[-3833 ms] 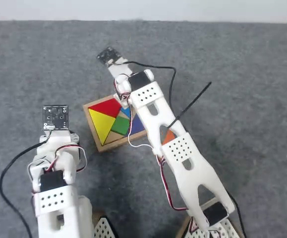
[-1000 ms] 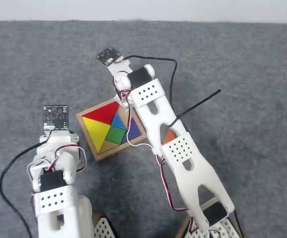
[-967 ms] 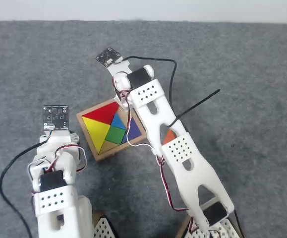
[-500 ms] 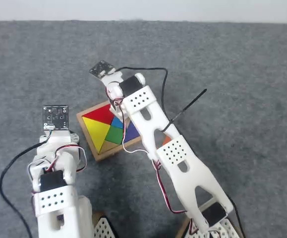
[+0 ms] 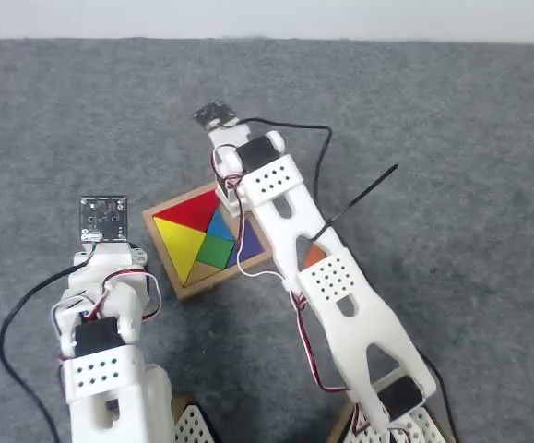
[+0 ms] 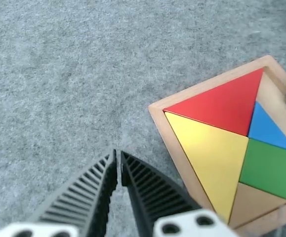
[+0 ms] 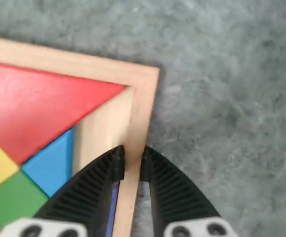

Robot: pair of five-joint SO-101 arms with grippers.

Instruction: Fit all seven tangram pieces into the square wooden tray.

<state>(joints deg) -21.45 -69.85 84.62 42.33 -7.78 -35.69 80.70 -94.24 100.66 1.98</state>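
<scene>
The square wooden tray (image 5: 220,279) lies turned like a diamond between the arms. In it lie a red triangle (image 6: 222,106), a yellow triangle (image 6: 209,158), a blue triangle (image 6: 266,129), a green square (image 6: 271,168) and a purple piece (image 5: 248,242). Bare wood shows at two spots. An orange piece (image 5: 314,254) lies on the carpet under the right arm (image 5: 271,175). My right gripper (image 7: 132,160) is at the tray's far corner, shut on the tray rim (image 7: 143,98). My left gripper (image 6: 118,163) is shut and holds nothing, over carpet just left of the tray (image 6: 207,87).
Grey carpet covers the whole table. A pale wall strip (image 5: 267,18) runs along the far edge. The right arm's black cable (image 5: 359,194) sticks out to the right. Open carpet lies to the right and behind the tray.
Since 3.8 s ago the tray has slid left and turned. In the last second the right arm swung left, then back right. The left arm has kept still.
</scene>
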